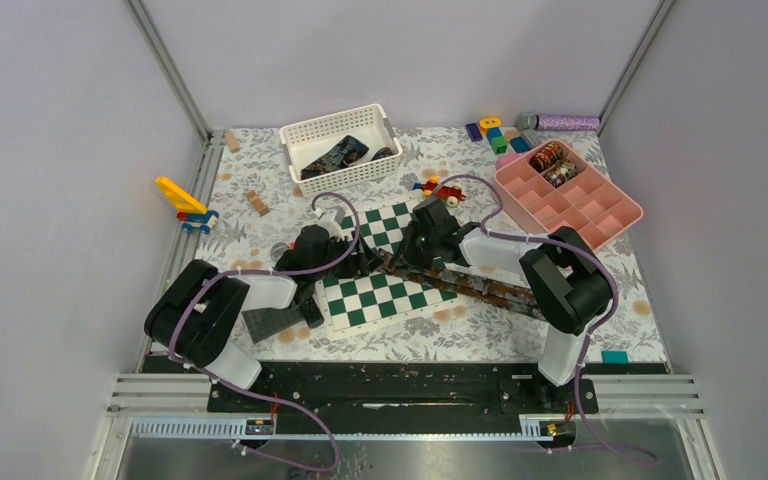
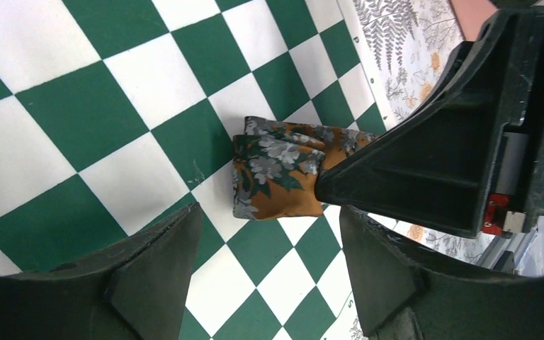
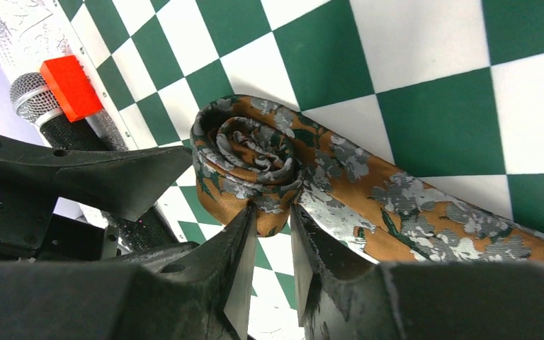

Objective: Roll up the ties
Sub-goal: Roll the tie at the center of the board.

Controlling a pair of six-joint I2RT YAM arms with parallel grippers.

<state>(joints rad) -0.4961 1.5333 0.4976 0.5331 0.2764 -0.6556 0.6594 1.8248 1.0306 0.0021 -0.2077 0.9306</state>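
Right gripper (image 3: 273, 219) pinches the tie (image 3: 251, 145) at its coiled end; left gripper (image 2: 269, 216) stands wide. Advise tight, edge-aligned turns.

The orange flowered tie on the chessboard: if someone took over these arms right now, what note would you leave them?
Left gripper: open, holding nothing, with the coil just ahead of its fingers.
Right gripper: shut on the orange flowered tie, pinching the coil's edge.
Where: the tie lies on the chessboard mat, coiled at one end, with a long tail lying flat toward the right arm.
Done: rolled ties sit in the far compartments of the pink tray.
Left: finish rolling this tie. The dark ties in the white basket are not yet rolled.
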